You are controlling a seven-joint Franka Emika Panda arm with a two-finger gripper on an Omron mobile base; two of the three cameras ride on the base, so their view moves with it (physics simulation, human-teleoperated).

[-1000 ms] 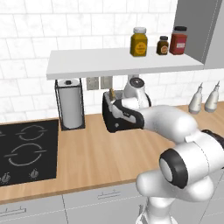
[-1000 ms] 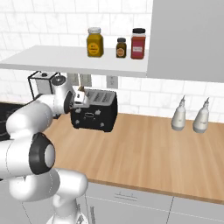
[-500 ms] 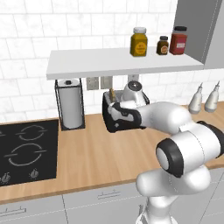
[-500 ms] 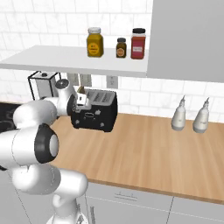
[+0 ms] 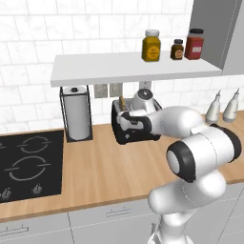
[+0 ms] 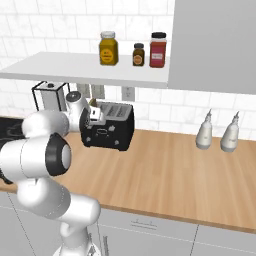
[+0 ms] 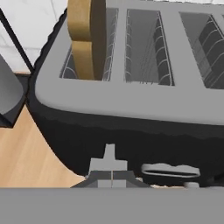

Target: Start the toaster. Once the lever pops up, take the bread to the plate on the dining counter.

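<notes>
The black toaster [image 5: 138, 129] stands on the wood counter by the tiled wall, under a white shelf. From its leftmost slot the tan bread [image 7: 85, 37] slice sticks up, upright. My gripper [image 7: 112, 177] is shut with nothing between its tips, right against the toaster's [image 7: 131, 135] dark front face, low down. A pale oblong part [image 7: 170, 170] on that face lies just right of the fingertips. In the right base view the gripper [image 6: 95, 116] sits at the toaster's [image 6: 114, 131] left end, below the bread [image 6: 92, 103]. The plate and the dining counter are out of view.
A paper-towel roll in a black wire stand [image 5: 76, 114] is just left of the toaster, and a black hob [image 5: 26, 164] lies further left. The shelf [image 5: 128, 67] above carries three jars [image 5: 151, 45]. Two pale bottles [image 6: 216, 134] stand at the right.
The hand has stayed shut at the toaster's front, shifting only slightly. The arm's elbow has risen a little behind it.
</notes>
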